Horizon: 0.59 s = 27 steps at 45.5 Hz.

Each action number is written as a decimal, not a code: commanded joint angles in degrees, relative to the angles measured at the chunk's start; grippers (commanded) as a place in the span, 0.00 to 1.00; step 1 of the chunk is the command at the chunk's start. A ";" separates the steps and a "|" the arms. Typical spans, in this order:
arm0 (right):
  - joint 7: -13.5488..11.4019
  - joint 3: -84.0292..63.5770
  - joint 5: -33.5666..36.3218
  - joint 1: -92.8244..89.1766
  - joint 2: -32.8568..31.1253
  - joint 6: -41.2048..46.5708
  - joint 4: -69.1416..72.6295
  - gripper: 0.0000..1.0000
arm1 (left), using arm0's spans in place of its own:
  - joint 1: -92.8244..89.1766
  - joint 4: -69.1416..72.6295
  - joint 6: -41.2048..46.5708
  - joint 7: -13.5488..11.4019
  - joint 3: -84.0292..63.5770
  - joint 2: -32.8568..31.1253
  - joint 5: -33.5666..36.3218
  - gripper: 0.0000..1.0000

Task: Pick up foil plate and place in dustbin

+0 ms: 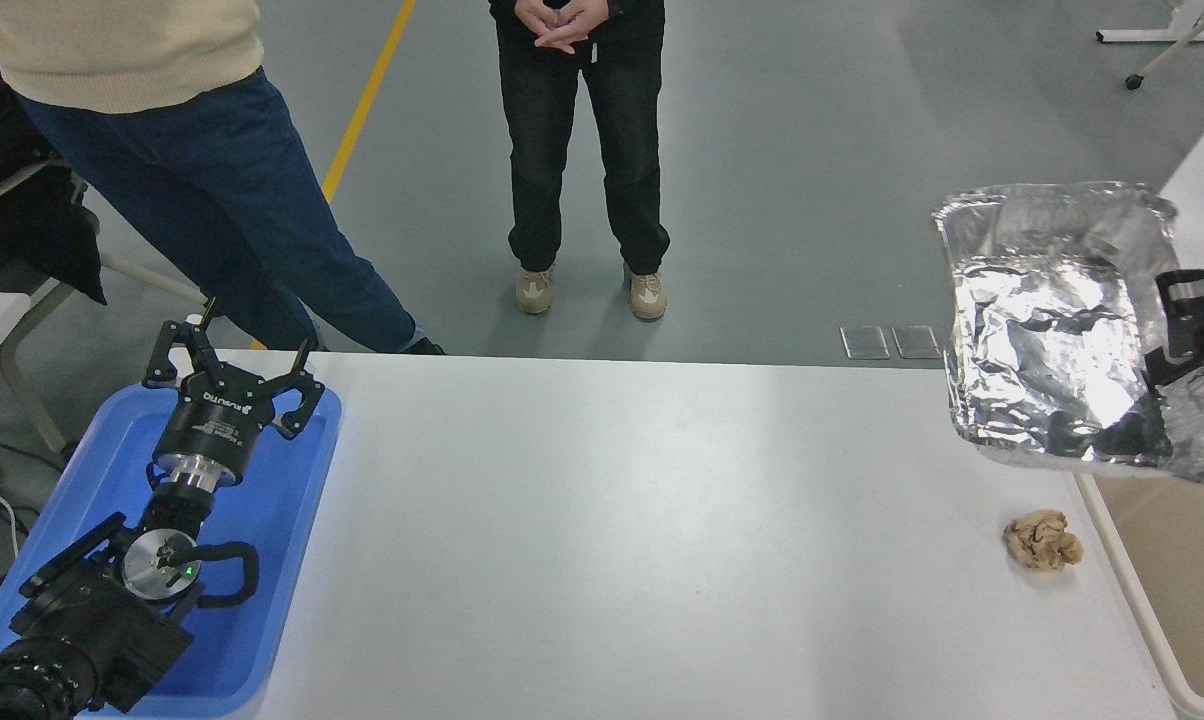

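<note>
1. The foil plate (pixel 1047 330) hangs in the air at the right of the frame, lifted clear of the table (pixel 642 520). It is tilted so its crinkled silver inside faces the camera.
2. The right gripper (pixel 1177 355) comes in from the right edge and grips the plate's right rim. Its black fingers (pixel 1184 318) are closed on the foil, two showing in front of the rim, the rest hidden behind it.
3. The plate's lower right corner overlaps the dustbin (pixel 1127 590) in the picture. This cream-beige tub stands at the table's right end, and only its left rim and part of its inside show at the lower right.
4. A small brown crumpled paper wad (pixel 1042 540) lies on the table below the plate, near the dustbin's rim but apart from it.
5. The left gripper (pixel 232 375) sits at the lower left of the frame over a blue tray (pixel 292 520). Its fingers are spread wide and hold nothing.
6. The blue tray rests at the table's left end, with the left arm lying across it.
7. Beyond the table's far edge, at the top of the frame, a person in black trousers (pixel 582 150) stands with hands clasped. Another person in blue jeans (pixel 222 210) and a cream top stands at the upper left.
</note>
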 commanded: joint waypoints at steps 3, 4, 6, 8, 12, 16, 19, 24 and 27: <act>-0.16 -5.94 -2.79 -11.20 -6.24 -2.96 -7.90 0.00 | 0.11 0.00 0.00 -0.07 0.00 0.02 -0.08 1.00; -0.16 -5.94 -2.61 -12.69 -6.42 -4.19 -8.61 0.00 | 0.11 0.00 0.00 -0.07 0.00 0.02 -0.08 1.00; -0.16 -5.59 -2.61 -15.15 -7.12 -6.21 -10.01 0.00 | 0.11 0.00 0.00 -0.16 0.00 0.02 -0.08 1.00; -0.16 -5.07 -2.70 -17.35 -8.17 -8.23 -11.42 0.00 | 0.11 0.00 0.00 -0.16 0.00 0.02 -0.08 1.00; -0.16 -3.31 -3.31 -21.48 -12.82 -12.89 -14.58 0.00 | 0.11 0.00 0.00 -0.16 0.00 0.02 -0.17 1.00; -0.24 1.34 -3.40 -27.98 -16.87 -18.08 -18.54 0.00 | 0.11 0.00 0.00 -0.16 0.00 0.02 -0.17 1.00; -0.16 6.17 -3.40 -34.22 -18.45 -20.98 -21.61 0.00 | 0.11 0.00 0.00 -0.16 0.00 0.02 -0.17 1.00; -0.24 12.68 -2.53 -45.90 -18.90 -24.32 -28.02 0.00 | 0.11 0.00 0.00 -0.16 0.00 0.02 -0.17 1.00; -0.24 15.84 -2.26 -53.20 -18.63 -25.20 -32.68 0.00 | 0.02 0.00 0.00 -0.16 0.00 0.02 -0.17 1.00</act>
